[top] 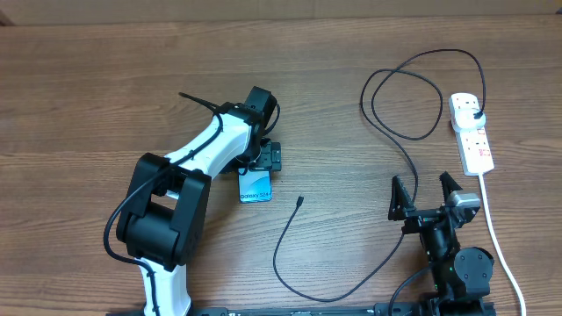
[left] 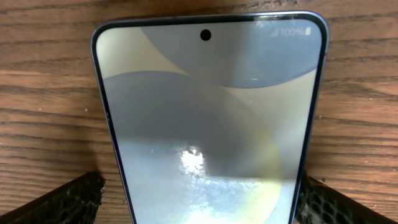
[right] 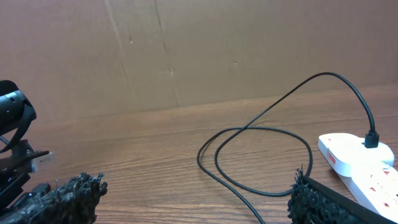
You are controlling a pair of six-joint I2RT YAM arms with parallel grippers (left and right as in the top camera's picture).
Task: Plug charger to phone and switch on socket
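The phone [top: 255, 186], its light-blue screen face up, lies flat on the wooden surface between the wide-spread fingers of the left end effector [top: 260, 172]. The right end effector [top: 424, 197] is also wide and empty. It sits near the looping black charger [top: 413, 140], which is plugged into the white socket [top: 474, 145].

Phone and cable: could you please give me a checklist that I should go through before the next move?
1. Phone lies flat on the table, screen up: ok.
2. Phone sits between the fingers of the left hand: ok.
3. Left hand closed on the phone: not ok, it is open.
4. Cable tip lies free on the table, apart from the phone: ok.
5. Right hand open and empty: ok.
6. Plug sits in the power strip: ok. Strip switched on: cannot tell.
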